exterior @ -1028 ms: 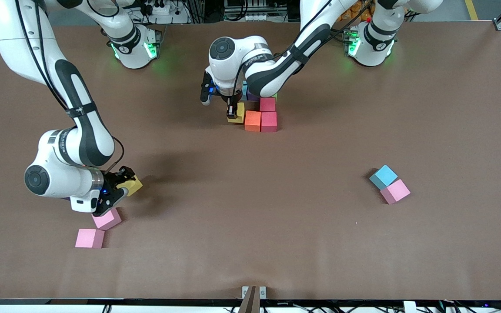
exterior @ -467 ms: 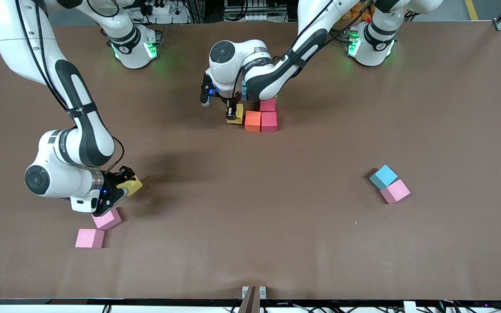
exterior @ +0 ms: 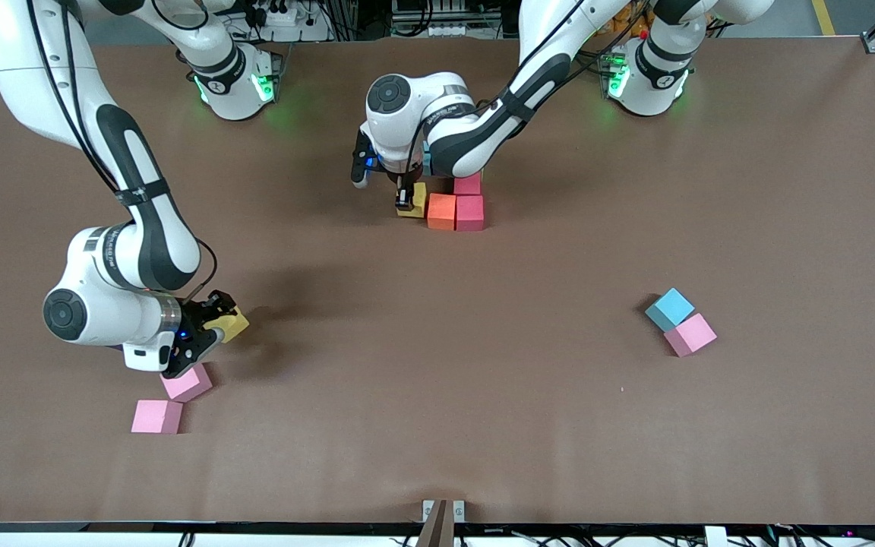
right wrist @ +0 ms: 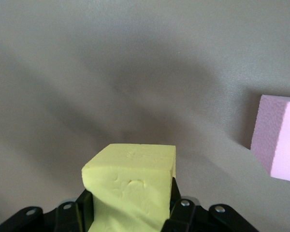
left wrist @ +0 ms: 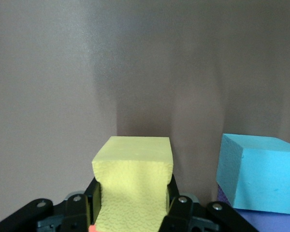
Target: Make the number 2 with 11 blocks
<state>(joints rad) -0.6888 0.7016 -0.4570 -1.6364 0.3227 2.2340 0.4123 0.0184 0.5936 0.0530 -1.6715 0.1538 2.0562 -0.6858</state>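
Observation:
My left gripper (exterior: 405,199) is shut on a yellow block (exterior: 416,199), held low right beside the orange block (exterior: 441,211), toward the right arm's end of it. Two crimson blocks (exterior: 470,213) (exterior: 468,182) adjoin the orange one. The left arm hides most of the cluster farther from the camera. The left wrist view shows the yellow block (left wrist: 133,179) between the fingers, with a light blue block (left wrist: 258,174) on a purple one (left wrist: 261,223). My right gripper (exterior: 213,323) is shut on a second yellow block (exterior: 230,325), which also shows in the right wrist view (right wrist: 133,186).
Two pink blocks (exterior: 187,382) (exterior: 156,416) lie below the right gripper, nearer the camera. One pink block shows in the right wrist view (right wrist: 279,137). A light blue block (exterior: 669,308) touches a pink block (exterior: 690,334) toward the left arm's end.
My left gripper has eased slightly lower with the yellow block beside the orange block. The right arm has not moved.

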